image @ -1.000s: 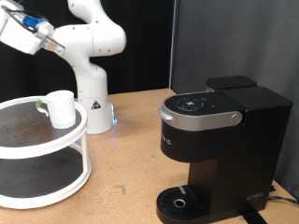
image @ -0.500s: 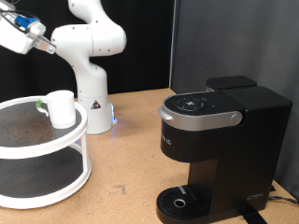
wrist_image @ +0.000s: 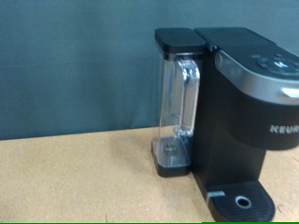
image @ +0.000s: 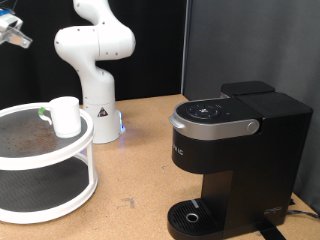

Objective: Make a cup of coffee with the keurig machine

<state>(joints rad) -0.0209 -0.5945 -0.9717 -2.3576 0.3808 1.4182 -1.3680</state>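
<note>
The cup, a small white mug, stands upright on the top tier of a round white two-tier stand at the exterior view's left. The keurig machine stands at the exterior view's right with its lid closed and its round drip tray bare. Only part of my hand shows, at the exterior view's top left edge, high above the stand and far from the cup; its fingers are still in frame. The wrist view shows the keurig machine side-on with its clear water tank and no fingers.
The white arm's base stands behind the stand, with a blue light at its foot. The wooden table lies between the stand and the machine. A dark curtain hangs behind.
My hand has moved left and up, most of it leaving the exterior view's top left corner. The cup and the machine have not moved.
</note>
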